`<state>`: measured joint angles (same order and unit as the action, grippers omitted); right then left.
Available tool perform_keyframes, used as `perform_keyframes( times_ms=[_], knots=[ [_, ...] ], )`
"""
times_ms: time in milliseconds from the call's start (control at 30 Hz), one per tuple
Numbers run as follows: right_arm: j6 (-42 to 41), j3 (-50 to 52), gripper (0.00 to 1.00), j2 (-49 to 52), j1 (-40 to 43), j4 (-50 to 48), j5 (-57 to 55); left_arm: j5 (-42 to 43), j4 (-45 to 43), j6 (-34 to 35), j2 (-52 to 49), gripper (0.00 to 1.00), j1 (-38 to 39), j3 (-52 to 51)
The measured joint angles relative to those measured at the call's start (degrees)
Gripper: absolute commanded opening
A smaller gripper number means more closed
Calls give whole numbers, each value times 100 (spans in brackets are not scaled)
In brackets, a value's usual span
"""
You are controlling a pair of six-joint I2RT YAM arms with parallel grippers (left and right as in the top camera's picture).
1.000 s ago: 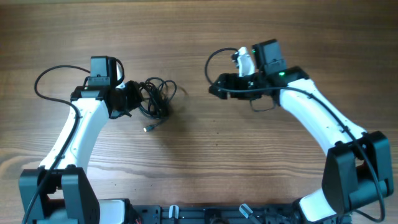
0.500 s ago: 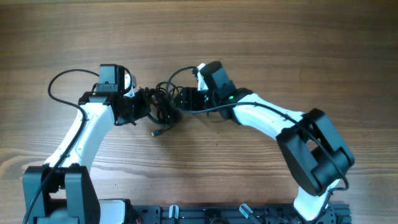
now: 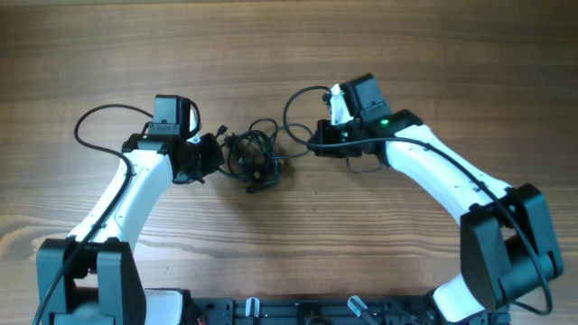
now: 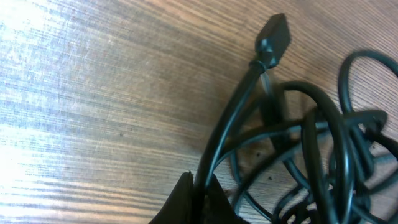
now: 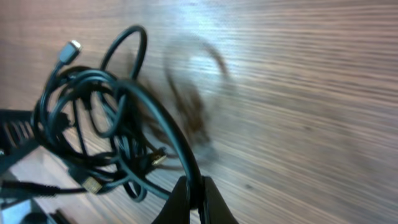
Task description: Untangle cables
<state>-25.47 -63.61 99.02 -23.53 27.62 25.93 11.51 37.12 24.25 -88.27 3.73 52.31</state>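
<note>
**Both grippers pinched on a strand, the knot not yet opened**

In the left wrist view the left gripper [image 4: 198,190] is clenched on one thin black cord. From the fingertips this cord climbs to a small black plug [image 4: 273,38] that sticks out above the wood. In the right wrist view the right gripper [image 5: 193,196] is pressed together in the same way, with one strand between its tips. This strand bends up and to the left into the tangle, where a plug with a metal end [image 5: 69,48] sticks out at the top.

Further away, seen from overhead, the cables [image 3: 254,161] hang as a tight bundle above the wooden table [image 3: 406,54], about in the middle and between the two arms. The left gripper touches the left edge of the bundle. The right gripper is just beside its right edge, and a short strand bridges the gap.

I judge that the step in hand is the pulling apart: each arm has its own strand, but the loops are not loosened. The next move calls for the grippers to go away from each other, so that the loops can slide out. If both strands pass through the same loop, the pull may tighten the knot; then one gripper should let go and take a strand nearer to a free plug
</note>
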Motion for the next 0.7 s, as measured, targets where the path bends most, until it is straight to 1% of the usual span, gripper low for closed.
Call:
perform_keyframes(
  times_ms=[233, 367, 400, 433, 500, 567, 633, 667, 700],
  knots=[
    [675, 0, 4, -4, 804, 914, -2, -433, -11, 988, 2, 4, 87, -203],
    [916, 7, 4, -4, 1604, 1158, 146, -363, -48, 1300, 0, 4, -63, -223],
    [940, 7, 4, -9, 1934, 1163, -304, -643, 9, 1366, 2, 4, -190, -236],
    [946, 7, 4, -9, 2457, 1141, -662, -1156, 66, 1434, 0, 4, -684, -321],
    [951, 7, 4, -11, 3447, 1128, -1202, -1729, 98, 1561, 0, 4, -1333, -431],
    [927, 7, 4, -11, 3764, 1108, -1285, -1871, 72, 1674, 0, 4, -1519, -470],
    [911, 7, 4, -13, 3943, 1088, -975, -1801, -9, 1681, 0, 4, -1635, -503],
    [916, 7, 13, -13, 3991, 1088, -839, -1757, -31, 1676, 0, 4, -1657, -509],
    [933, 7, 36, -13, 4035, 1104, -612, -1670, -57, 1637, 0, 4, -1659, -514]
  ],
)
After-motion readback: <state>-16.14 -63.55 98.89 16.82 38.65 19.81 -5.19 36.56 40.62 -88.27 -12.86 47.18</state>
